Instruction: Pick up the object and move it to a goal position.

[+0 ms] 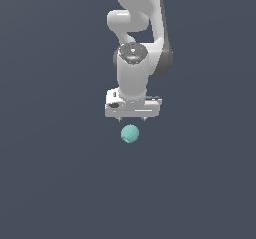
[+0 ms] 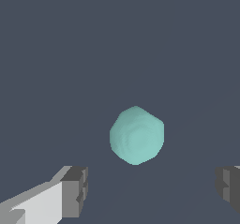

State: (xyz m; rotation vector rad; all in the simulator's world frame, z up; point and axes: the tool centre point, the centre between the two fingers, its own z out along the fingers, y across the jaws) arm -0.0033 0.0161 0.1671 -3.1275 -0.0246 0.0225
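Just below the frame's centre in the exterior view, the teal ball (image 1: 130, 133) lies beneath the claw (image 1: 132, 118), whose fingers (image 2: 75, 190) stand spread wide, holding nothing. This looks like the approach before grasping; next the claw should descend and straddle the ball. Nothing else is visible nearby to block it.

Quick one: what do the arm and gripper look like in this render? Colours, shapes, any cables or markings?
The arm is glossy white with rounded, tubular links, dark grey at the joints and a dark round cap on the wrist. The gripper is a wide, boxy white block with a small dark spot on its face. In the wrist view the fingers are blocky and grey on a white mount. No cables or markings are visible.
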